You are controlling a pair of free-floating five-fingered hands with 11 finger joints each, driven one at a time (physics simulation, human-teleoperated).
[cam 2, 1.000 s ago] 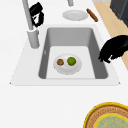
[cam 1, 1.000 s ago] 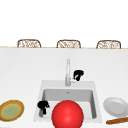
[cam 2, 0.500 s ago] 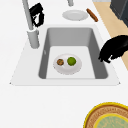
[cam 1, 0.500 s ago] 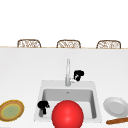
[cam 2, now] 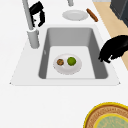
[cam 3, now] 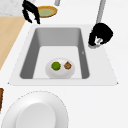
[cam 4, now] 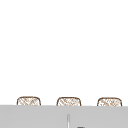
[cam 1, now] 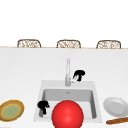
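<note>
Front view: right hand (cam 1: 79,74), fingers curled downward, sits just beside the faucet (cam 1: 67,72), at its small side lever; whether it pinches the lever cannot be told. Judgement: the lever wants a light, steady touch, wrist kept off the spout. Left hand (cam 1: 43,106) hangs idle with fingers curled, well in front of the faucet, at the sink (cam 1: 93,86) basin's near left corner.

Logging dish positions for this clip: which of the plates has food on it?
The white plate in the sink carries a green ball and a brown one. The white plate on the counter and the yellow-rimmed plate are bare.
</note>
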